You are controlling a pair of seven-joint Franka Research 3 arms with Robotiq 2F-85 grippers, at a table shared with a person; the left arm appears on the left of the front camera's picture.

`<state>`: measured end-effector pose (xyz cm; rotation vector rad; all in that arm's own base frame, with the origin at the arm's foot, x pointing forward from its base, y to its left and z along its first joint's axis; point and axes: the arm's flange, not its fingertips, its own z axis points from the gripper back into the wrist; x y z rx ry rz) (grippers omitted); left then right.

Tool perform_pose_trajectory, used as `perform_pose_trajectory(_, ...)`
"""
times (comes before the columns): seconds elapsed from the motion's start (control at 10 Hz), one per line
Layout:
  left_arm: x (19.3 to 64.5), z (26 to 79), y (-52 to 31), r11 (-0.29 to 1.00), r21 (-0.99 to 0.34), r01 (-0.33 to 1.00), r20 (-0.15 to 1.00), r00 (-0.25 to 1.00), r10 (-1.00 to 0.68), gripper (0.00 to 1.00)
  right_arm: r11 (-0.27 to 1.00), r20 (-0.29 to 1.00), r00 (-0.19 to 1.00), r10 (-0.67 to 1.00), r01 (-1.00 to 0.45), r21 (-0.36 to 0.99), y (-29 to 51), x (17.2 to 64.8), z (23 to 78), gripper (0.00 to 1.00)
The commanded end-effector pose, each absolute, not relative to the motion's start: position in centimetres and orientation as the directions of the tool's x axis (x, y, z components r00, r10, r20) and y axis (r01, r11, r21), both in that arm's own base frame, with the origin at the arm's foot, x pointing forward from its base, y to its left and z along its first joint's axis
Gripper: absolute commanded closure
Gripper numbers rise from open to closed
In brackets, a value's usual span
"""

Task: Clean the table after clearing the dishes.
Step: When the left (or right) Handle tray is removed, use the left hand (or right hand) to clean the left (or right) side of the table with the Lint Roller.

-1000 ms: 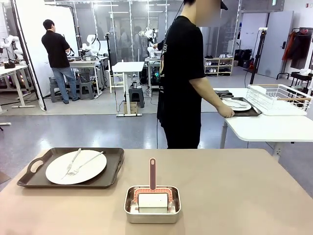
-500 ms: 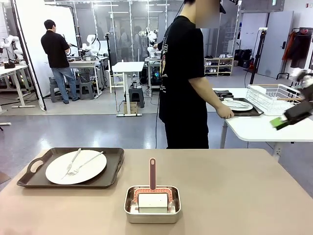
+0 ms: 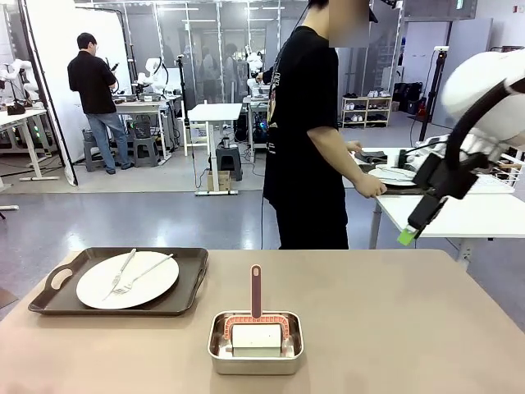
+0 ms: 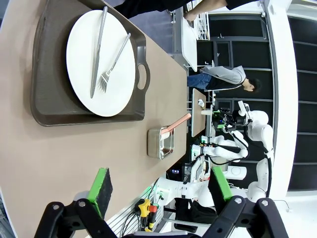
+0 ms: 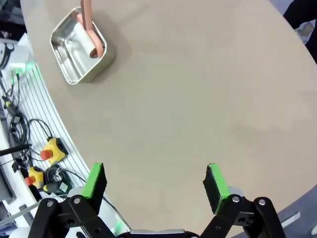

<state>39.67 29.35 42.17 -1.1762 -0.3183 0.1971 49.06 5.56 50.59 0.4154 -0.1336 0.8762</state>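
On the left of the beige table (image 3: 394, 328) lies a dark brown tray (image 3: 190, 275). It carries a white plate (image 3: 127, 280) with a fork and a knife. The left wrist view shows the same plate (image 4: 101, 64), far ahead of my open left gripper (image 4: 159, 186), which holds nothing. My right gripper (image 3: 410, 233) hangs above the table's far right edge, also open and holding nothing. In its own view, my right gripper (image 5: 154, 181) looks down on bare tabletop (image 5: 198, 99). At the white side table, a person's hands rest on a second tray with a plate (image 3: 396, 176).
A small steel pan (image 3: 255, 343) holding a pink-handled scrubber (image 3: 256, 291) stands at the table's front middle; it also shows as the pan (image 5: 81, 47) and the pan (image 4: 161, 144). A white wire rack (image 3: 472, 160) sits on the side table.
My right arm has swung in from the right, moving left and down over the table's far right corner. The person has shifted a little at the side table.
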Motion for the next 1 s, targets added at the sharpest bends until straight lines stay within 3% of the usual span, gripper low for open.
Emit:
perform_pose_trajectory(0.0,39.6,42.2,29.4,0.366,-0.930,0.018,0.148,0.932,0.330,0.00,0.584,0.219,0.643,0.734,-0.762,0.279,7.5,49.6,50.3,0.00)
perform_pose_trajectory(0.1,39.6,42.2,29.4,0.366,-0.930,0.018,0.148,0.932,0.330,0.00,0.583,0.265,0.641,0.720,-0.766,0.269,7.9,48.7,50.0,0.00)
perform_pose_trajectory(0.6,39.6,42.2,29.4,0.366,-0.930,0.018,0.148,0.932,0.330,0.00,0.565,0.255,0.633,0.731,-0.771,0.294,7.0,49.6,49.7,0.00)
perform_pose_trajectory(0.7,39.6,42.2,29.4,0.366,-0.930,0.018,0.148,0.932,0.330,0.00,0.508,0.212,0.541,0.814,-0.839,0.193,8.1,50.4,50.3,0.00)
perform_pose_trajectory(0.9,39.6,42.2,29.4,0.366,-0.930,0.018,0.148,0.932,0.330,0.00,0.374,0.141,0.389,0.911,-0.920,0.120,13.7,53.8,51.1,0.00)
